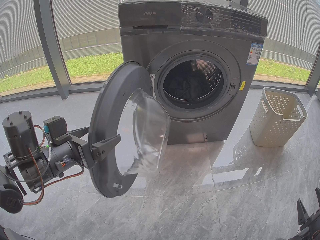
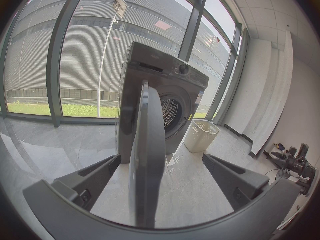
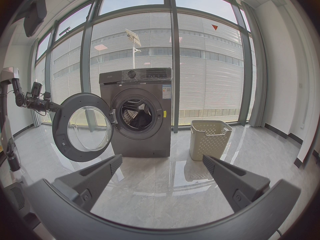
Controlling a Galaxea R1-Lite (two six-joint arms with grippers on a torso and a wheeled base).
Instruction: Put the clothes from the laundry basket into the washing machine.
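Left gripper (image 1: 101,139) fingers stood apart, door (image 1: 110,94) rim between them, ungripped. Right gripper (image 3: 161,162) likewise spread; laundry basket (image 3: 210,139) well beyond fingertips. Dark clothes (image 1: 188,84) sat in drum (image 1: 210,72). Likely door-closing: push rim squarely, slowly.

**Machine at centre, door swung left, basket at right**

The washing machine (image 1: 193,67) stands at upper centre of the head view, on the floor (image 1: 200,197), with the windows (image 1: 83,34) behind it. Its door (image 1: 110,130) hangs open toward the lower left. The left gripper (image 1: 100,139) straddles the door's edge, fingers (image 1: 108,144) on either side. Clothes (image 1: 185,87) lie in the drum. The laundry basket (image 1: 278,117) stands at right, near the machine.
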